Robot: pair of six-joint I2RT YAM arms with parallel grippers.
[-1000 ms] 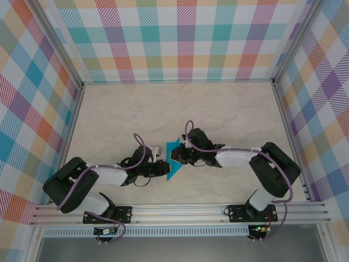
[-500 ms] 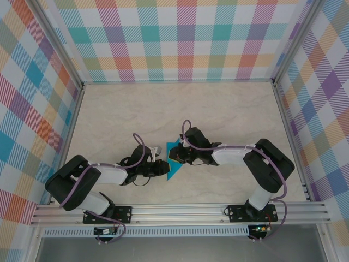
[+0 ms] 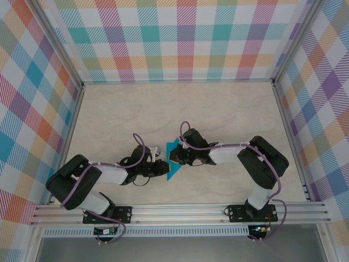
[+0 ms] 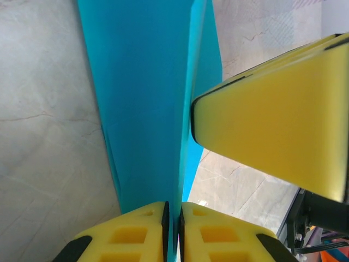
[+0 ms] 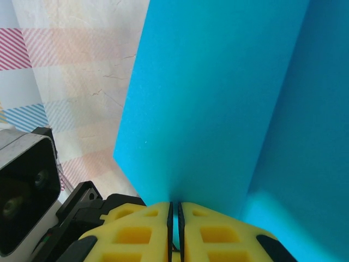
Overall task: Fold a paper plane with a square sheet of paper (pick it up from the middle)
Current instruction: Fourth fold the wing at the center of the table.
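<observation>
Starting at the left of the overhead view, my left arm lay low across the bench (image 3: 229,109), reaching toward the lower centre of the frame, and the left arm's fingers (image 3: 162,167) met the near-left edge of the sheet of paper (image 3: 174,172). Its wrist camera showed those yellow pads (image 4: 136,232) at the bottom of the frame pressed together, with the teal sheet (image 4: 147,109) running up out of the thin slit between them, so I read that as a pinch on the paper. In the middle, the sheet was no flat square. It was folded narrower, with a long crease down it, layers overlapping, and a pointed tip toward the bottom of the overhead frame. It seemed to stand on edge between the two arms, though I could not tell whether the tip touched the bench. To the right, the right arm's fingers (image 3: 175,157) came in from the other side, and one pad showed large at the right of the left wrist frame. Its own camera had both pads (image 5: 136,232) closed at the bottom of the frame, pressing against the paper's face. I judged the early folds done. The slim dart shape, with wings and a clean centre crease, was not there yet, so the later folds remained.
</observation>
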